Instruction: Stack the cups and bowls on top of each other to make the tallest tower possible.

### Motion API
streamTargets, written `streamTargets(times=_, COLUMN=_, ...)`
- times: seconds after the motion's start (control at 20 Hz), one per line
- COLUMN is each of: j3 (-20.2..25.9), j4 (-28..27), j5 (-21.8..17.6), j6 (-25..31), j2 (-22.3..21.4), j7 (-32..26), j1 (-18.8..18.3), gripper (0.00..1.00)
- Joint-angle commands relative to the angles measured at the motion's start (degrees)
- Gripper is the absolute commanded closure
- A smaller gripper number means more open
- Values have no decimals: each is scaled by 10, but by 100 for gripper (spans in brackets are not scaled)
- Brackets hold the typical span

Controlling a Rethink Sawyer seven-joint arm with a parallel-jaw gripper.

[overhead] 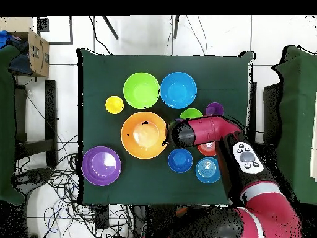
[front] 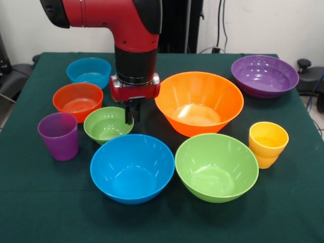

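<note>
While my arm (front: 132,30) bends straight down over the table (front: 40,202), my gripper (front: 133,112) hangs with its fingers nearly together, holding the far right rim of the small green bowl (front: 108,125), just left of the big orange bowl (front: 198,103). The purple cup (front: 59,135) stands left, the yellow cup (front: 268,144) far right.

sawyer arm (front: 109,15), red and black: enters from above, bends at an elbow, wrist pointing straight down. gripper (front: 133,112): black fingers hanging vertical, drawn close together, the green bowl's rim between them. overhead view: arm reaches from the base across the table's right half.
</note>
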Motion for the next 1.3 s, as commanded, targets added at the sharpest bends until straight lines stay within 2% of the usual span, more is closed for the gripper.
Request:
streamTargets(times=0.05, j3=-5, j4=8, j5=-29, j6=16, j2=-3, j7=-17, j1=18, gripper=100)
streamTargets(times=0.45, j3=-2, j4=50, j5=0, j6=53, j2=-88, j7=-20, j1=21, gripper=100)
streamTargets(times=1.3, j3=-10, j4=124, j5=38, j6=92, j2=-186, j7=-2, j1=32, gripper=100)
